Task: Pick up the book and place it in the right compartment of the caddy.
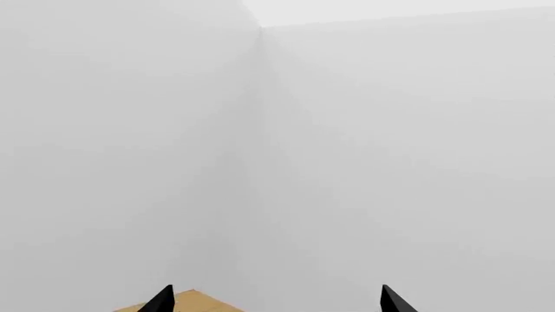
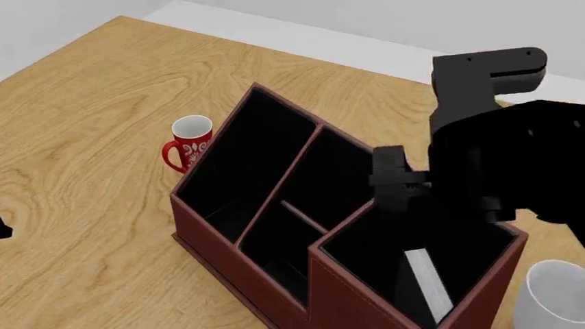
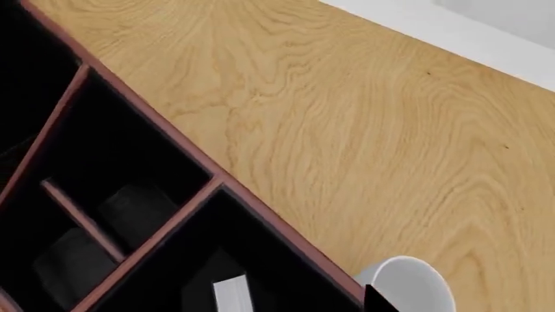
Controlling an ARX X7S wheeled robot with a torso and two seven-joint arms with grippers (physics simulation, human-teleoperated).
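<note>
The reddish-brown caddy [image 2: 240,255] stands in the middle of the wooden table. The black book stands leaning inside the right compartment [image 2: 475,236]; its white page edges [image 2: 426,281] show there and in the right wrist view [image 3: 231,296]. My right gripper [image 3: 269,307] hangs over that compartment, jaws spread wide and off the book; one fingertip [image 3: 378,301] shows by the caddy's wall, the other is lost against the black lining. My right arm [image 2: 480,157] covers the compartment's back. My left gripper [image 1: 275,302] is open and empty, facing a white wall.
A red patterned mug [image 2: 188,142] stands left of the caddy. A white mug [image 2: 553,296] stands close outside the caddy's right wall, also in the right wrist view [image 3: 409,281]. The caddy's two small middle sections are empty. The table's far edge [image 2: 302,41] is near.
</note>
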